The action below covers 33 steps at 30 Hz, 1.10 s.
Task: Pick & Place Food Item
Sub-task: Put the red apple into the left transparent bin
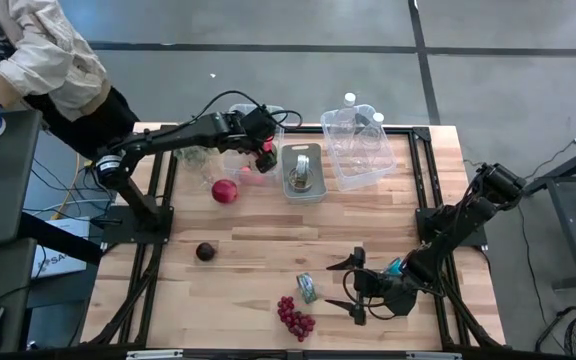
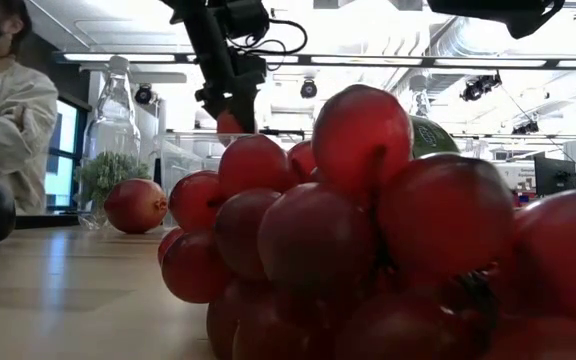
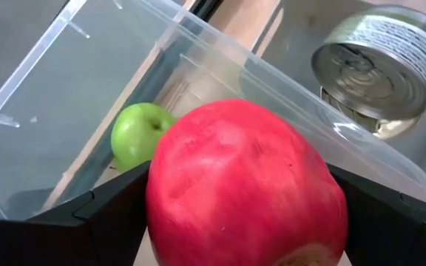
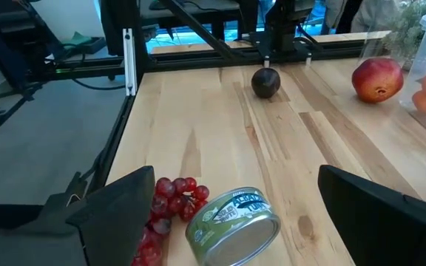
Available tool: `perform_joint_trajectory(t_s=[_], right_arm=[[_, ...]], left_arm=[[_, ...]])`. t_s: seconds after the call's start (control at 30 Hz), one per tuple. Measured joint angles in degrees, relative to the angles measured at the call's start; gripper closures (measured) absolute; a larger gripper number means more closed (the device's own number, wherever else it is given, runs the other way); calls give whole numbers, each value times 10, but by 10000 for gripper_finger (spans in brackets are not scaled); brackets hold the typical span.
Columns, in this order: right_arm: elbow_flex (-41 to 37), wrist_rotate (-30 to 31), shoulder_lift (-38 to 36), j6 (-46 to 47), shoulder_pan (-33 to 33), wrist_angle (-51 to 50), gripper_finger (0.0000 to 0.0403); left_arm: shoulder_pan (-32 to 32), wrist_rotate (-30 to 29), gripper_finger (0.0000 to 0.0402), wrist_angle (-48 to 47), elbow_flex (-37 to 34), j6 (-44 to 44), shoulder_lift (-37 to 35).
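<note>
Your left claw (image 3: 242, 214) pinches a round red pomegranate (image 3: 246, 185) over the clear plastic bin (image 3: 65, 96) holding a green apple (image 3: 140, 133). Your right claw (image 1: 353, 285) waits spread beside the green-labelled tin (image 4: 231, 225) on the bench (image 4: 220, 133).

On the desk (image 1: 248, 260) a bunch of grapes (image 1: 295, 318) lies near the front edge, a tin (image 1: 307, 288) just behind it. A plum (image 1: 205, 252) lies to the left, a pomegranate (image 1: 225, 192) farther back. At the rear, 2 tubs flank a tray (image 1: 303, 172) holding a can (image 1: 299, 181).
</note>
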Motion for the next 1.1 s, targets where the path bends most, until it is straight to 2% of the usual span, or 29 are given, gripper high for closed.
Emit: perform_joint_trajectory(t_s=[0.13, 0.33, 0.7, 0.87, 1.1], right_arm=[[0, 0, 0, 0, 0, 0, 33], [0, -26, 0, 0, 0, 0, 33], [0, -30, 0, 2, 0, 0, 33], [0, -30, 0, 2, 0, 0, 33], [0, -28, 0, 10, 0, 0, 33]], left_arm=[[0, -20, 52, 11, 0, -6, 1], [-6, -103, 52, 11, 0, -53, 1], [-11, -133, 52, 11, 0, -59, 1], [-24, -127, 51, 2, 0, -3, 1], [-26, -136, 12, 3, 0, -12, 1]])
